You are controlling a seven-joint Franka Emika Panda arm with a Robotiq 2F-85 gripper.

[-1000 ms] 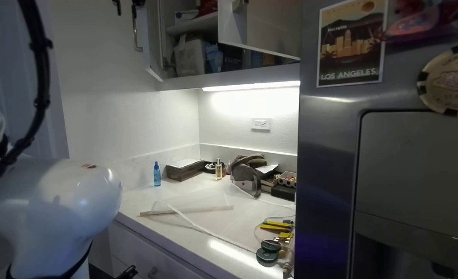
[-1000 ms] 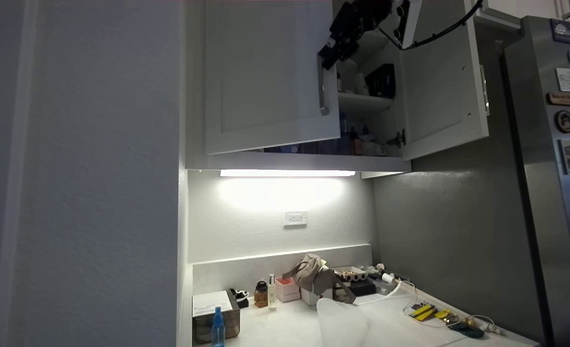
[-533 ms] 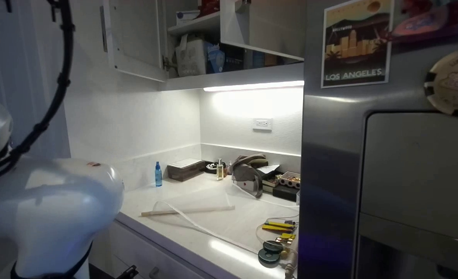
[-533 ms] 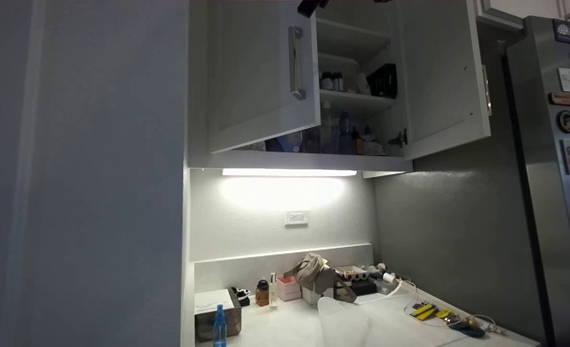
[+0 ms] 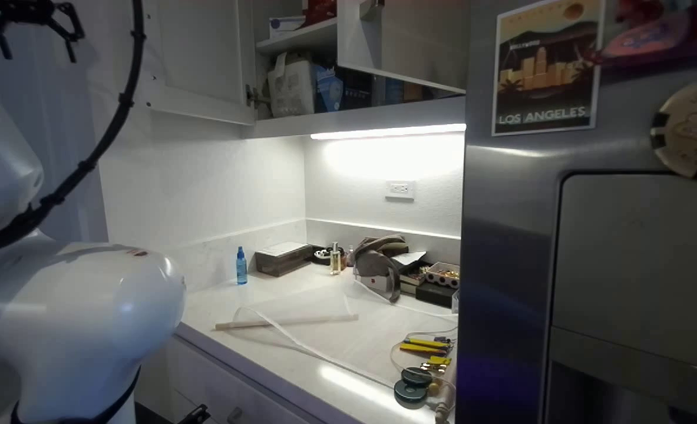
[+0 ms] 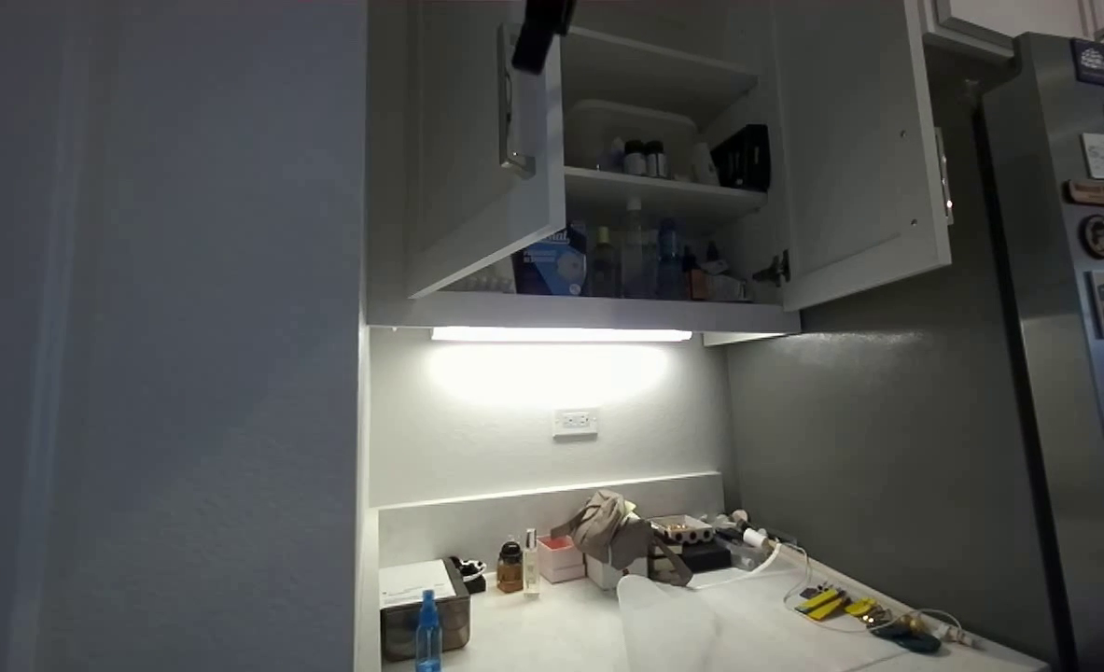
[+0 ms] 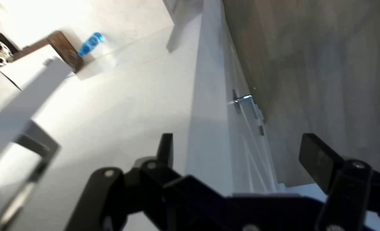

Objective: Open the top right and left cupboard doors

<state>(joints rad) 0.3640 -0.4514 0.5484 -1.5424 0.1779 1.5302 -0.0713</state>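
Two cupboard doors stand open in an exterior view: the left door [image 5: 201, 59] is swung partly open and shows its inner side, while the right door [image 5: 419, 41] is turned out toward the fridge [image 5: 507, 247]. The gripper [image 5: 40, 58] hangs high and looks apart from the left door, its jaws spread. A black cable [image 5: 125, 100] passes close to this door's free edge; how far in front it lies, I cannot tell. If the arm [image 5: 89, 318] turns here, the cable could catch the edge and drag the door back.

In an exterior view, the left door's handle [image 6: 504, 112] is seen, with one dark finger [image 6: 535, 47] in front of the door's edge; whether finger and door touch is not clear. A sideways move from this place could hook the handle, or nudge the door toward closing, because nothing seems to hold it.

The wrist view shows the jaws wide apart and gripping nothing. At its lower left is a blurred metal piece [image 7: 48, 149], probably the same handle. The left door seems only partly open, so I judge that a wider push is still wanted; turning before there is room would be the likely cause of a knock.
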